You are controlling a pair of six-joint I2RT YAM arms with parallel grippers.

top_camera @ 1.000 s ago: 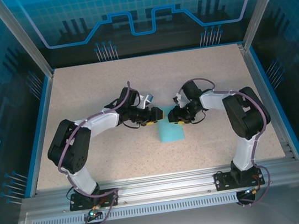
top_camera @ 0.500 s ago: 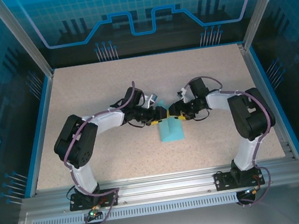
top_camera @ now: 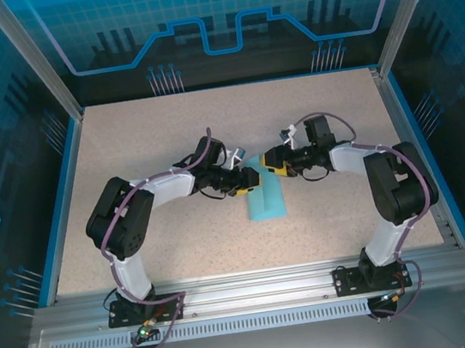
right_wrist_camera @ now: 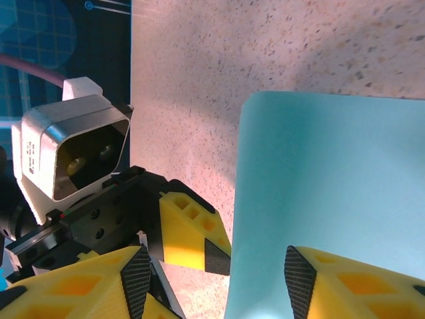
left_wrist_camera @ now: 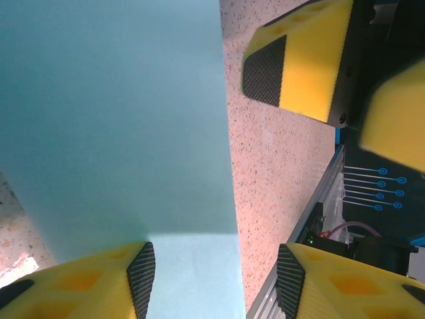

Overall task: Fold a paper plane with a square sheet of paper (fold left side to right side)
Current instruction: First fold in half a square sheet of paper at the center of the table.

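Light-blue paper sheet [top_camera: 269,205]: left pincer [left_wrist_camera: 216,279], right pincer [right_wrist_camera: 218,279] both agape, apparently straddling its far edges.

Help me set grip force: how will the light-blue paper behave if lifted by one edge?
Likely floppy: the paper is a thin sheet on the table, so a lifted edge would sag. Probably very light; its smooth surface may slide when pushed.

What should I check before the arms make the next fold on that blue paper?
1. Jaws of left gripper open: ok.
2. Jaws of right gripper open: ok.
3. Edge of square sheet of paper lies between left gripper's fingers: ok.
4. Paper edge lies between right gripper's fingers: ok.
5. Paper pinched by either gripper: not ok.
6. Clearance between the two grippers: cannot tell.
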